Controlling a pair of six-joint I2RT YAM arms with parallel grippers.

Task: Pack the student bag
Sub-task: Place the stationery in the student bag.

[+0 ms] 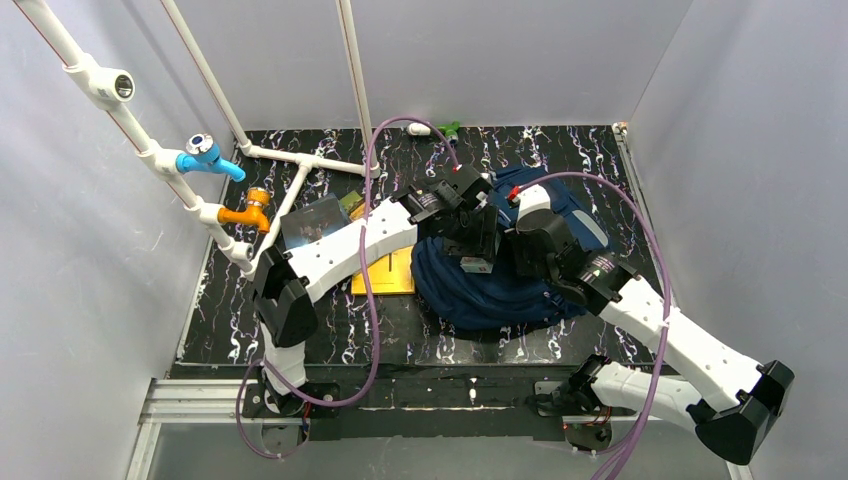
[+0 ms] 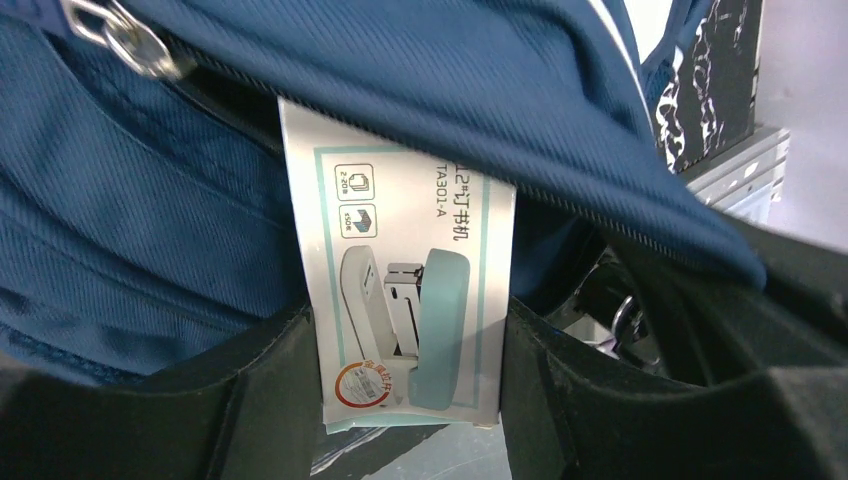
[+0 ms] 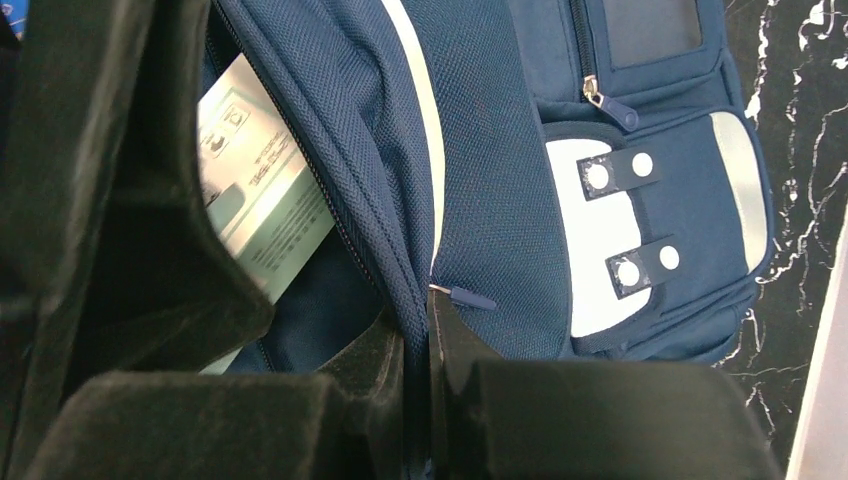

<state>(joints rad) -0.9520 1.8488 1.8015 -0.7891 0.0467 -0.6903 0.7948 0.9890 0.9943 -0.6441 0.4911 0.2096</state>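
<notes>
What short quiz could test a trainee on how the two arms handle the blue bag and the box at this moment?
1. True or false: the left gripper holds a pair of scissors.
2. What are the jaws of the right gripper closed on? A: the zip edge of the student bag; B: a pencil; C: nothing.
3. Fill the gap: the stapler box is ___ inside the bag's opening, with its lower end outside, between the left jaws.
Key: 1 false, it holds the stapler box; 2 A; 3 partly.
</notes>
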